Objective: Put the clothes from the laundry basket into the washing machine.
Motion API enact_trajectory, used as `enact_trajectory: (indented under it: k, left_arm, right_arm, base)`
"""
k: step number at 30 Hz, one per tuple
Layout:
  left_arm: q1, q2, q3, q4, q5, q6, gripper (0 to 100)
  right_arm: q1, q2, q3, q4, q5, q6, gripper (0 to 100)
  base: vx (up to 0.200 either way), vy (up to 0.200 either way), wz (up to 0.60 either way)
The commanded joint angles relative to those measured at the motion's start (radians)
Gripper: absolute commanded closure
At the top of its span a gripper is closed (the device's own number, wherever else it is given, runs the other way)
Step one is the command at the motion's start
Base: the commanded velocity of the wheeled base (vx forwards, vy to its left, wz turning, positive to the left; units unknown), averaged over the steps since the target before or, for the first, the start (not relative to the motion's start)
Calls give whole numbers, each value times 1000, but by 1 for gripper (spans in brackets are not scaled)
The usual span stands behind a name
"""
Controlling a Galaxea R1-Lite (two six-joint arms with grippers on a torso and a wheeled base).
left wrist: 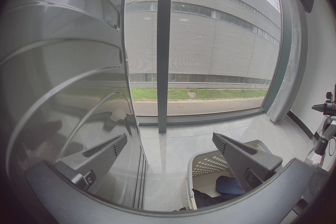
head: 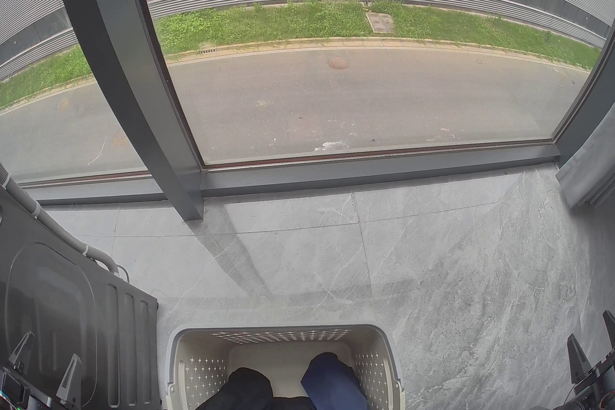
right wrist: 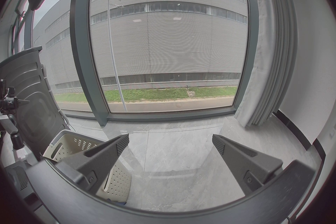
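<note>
A cream laundry basket (head: pixel 192 366) stands on the floor at the bottom centre of the head view. In it lie a black garment (head: pixel 242 389) and a navy garment (head: pixel 333 380). The grey washing machine (head: pixel 64 315) stands to the basket's left, its ribbed panel facing me. My left gripper (head: pixel 50 360) is open and empty in front of that panel. In the left wrist view the left gripper (left wrist: pixel 169 140) hangs between the machine (left wrist: pixel 70 60) and the basket (left wrist: pixel 206 165). My right gripper (head: pixel 592 341) is open to the right of the basket; the right wrist view shows this gripper (right wrist: pixel 169 142) above bare floor with the basket (right wrist: pixel 73 146) beside it.
A floor-to-ceiling window with a dark frame post (head: pixel 128 65) runs along the far side. A pale curtain (head: pixel 589 168) hangs at the right corner. Grey stone floor (head: pixel 416 251) lies open between basket and window. A white wall (right wrist: pixel 311 77) is on the right.
</note>
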Motion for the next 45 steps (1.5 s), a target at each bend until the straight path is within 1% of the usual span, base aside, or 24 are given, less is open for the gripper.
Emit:
enact_trajectory:
  k: [1,23,45]
  left_arm:
    - [0,-13,15,0,0,0,0]
    - [2,-13,15,0,0,0,0]
    - [0,-13,15,0,0,1,0]
  right_arm:
    - [0,-16,18,0,1,0,0]
    - [0,-16,18,0,1,0,0]
    - [3,-17,18,0,2,0,0]
  base:
    - [0,0,0]
    - [0,0,0]
    - [-200,0,0]
